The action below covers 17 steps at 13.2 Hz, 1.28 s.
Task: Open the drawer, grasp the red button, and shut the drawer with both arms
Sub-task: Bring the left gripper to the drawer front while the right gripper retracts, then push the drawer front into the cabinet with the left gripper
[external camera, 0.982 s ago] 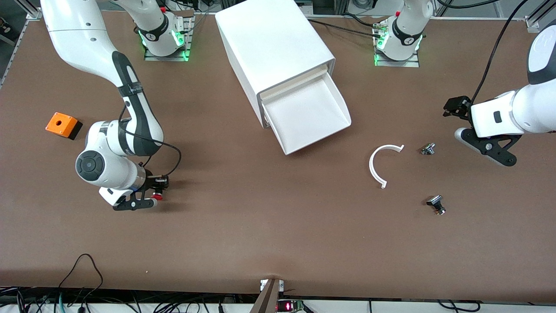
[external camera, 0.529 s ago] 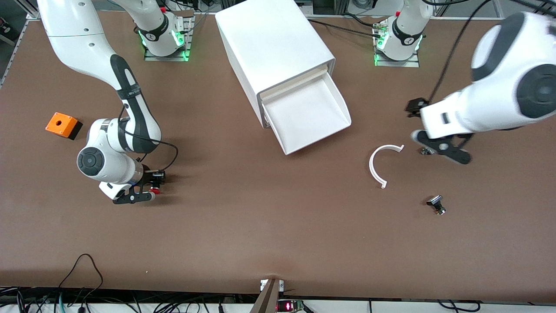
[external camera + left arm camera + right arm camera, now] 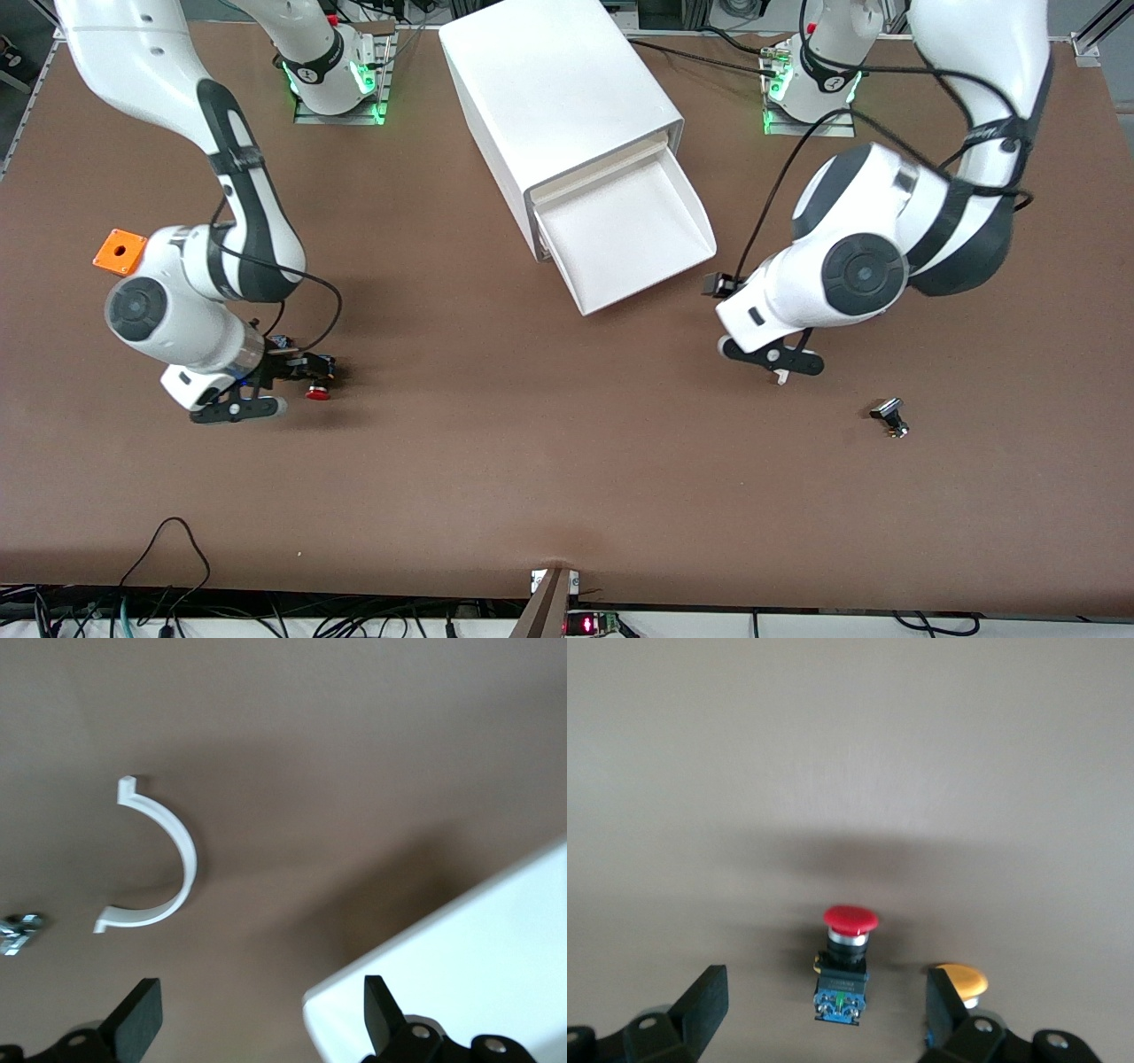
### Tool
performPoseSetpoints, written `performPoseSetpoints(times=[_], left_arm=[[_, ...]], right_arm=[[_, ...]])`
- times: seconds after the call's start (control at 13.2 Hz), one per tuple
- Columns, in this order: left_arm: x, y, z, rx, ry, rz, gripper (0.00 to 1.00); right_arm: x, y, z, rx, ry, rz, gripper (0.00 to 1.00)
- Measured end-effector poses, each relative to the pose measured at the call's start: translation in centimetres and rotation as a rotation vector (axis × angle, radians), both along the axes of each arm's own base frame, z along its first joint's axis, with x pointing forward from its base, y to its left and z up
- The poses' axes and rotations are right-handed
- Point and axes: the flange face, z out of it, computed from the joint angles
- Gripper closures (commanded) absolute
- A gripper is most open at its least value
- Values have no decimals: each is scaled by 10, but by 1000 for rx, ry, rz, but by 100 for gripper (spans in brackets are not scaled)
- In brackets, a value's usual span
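Note:
The red-capped button (image 3: 850,920) lies on its side on the table between the open fingers of my right gripper (image 3: 824,1005), just released. In the front view the button (image 3: 316,391) sits just off that gripper (image 3: 282,387), toward the middle of the table. The white drawer (image 3: 631,232) stands pulled out of the cabinet (image 3: 558,89) and looks empty. My left gripper (image 3: 772,356) hangs open and empty over the table beside the drawer's corner (image 3: 461,966); its fingers (image 3: 142,1017) hold nothing.
A yellow-capped button (image 3: 963,981) lies right by one right finger. A white C-shaped ring (image 3: 164,859) lies under the left hand, only its tip (image 3: 781,377) showing from the front. An orange box (image 3: 119,251) and small metal parts (image 3: 889,416) (image 3: 18,933) lie about.
The left arm has swung from its end of the table toward the drawer and now covers the ring. The right hand has drawn back a little, leaving the red button more exposed.

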Motion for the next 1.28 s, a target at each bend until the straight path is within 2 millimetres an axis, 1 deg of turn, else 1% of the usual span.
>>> performPoseSetpoints(times=[0.15, 0.23, 0.38, 0.45, 0.53, 0.68, 0.76, 0.83, 0.91, 1.06, 1.28], left_arm=[[7, -13, -35, 28, -29, 128, 0], [9, -17, -49, 39, -37, 188, 0], [10, -21, -69, 69, -24, 310, 0], [6, -29, -78, 90, -18, 373, 0], [-4, -43, -89, 110, -16, 426, 0], [-33, -82, -116, 143, -17, 496, 0], [-45, -96, -124, 158, -16, 514, 0], [-52, -103, -127, 166, -15, 522, 0], [-55, -106, -126, 170, -15, 528, 0], [-62, -108, -124, 177, -14, 529, 0], [-86, -122, -121, 185, -1, 497, 0]], right_arm=[[1, -2, 48, 14, -62, -1, 1], [-3, -2, 72, 20, -74, 3, 1], [-12, -3, 119, 33, -101, 12, 1], [-19, -5, 139, 38, -101, 13, 1], [-27, -9, 157, 42, -87, 10, 1], [-42, -23, 187, 47, -62, -15, 1], [-49, -32, 200, 48, -52, -26, 1], [-56, -38, 211, 44, -40, -30, 1], [-64, -41, 223, 33, -32, -30, 1], [-80, -42, 246, 17, -15, -40, 1], [-106, -39, 279, -8, 7, -27, 1]])
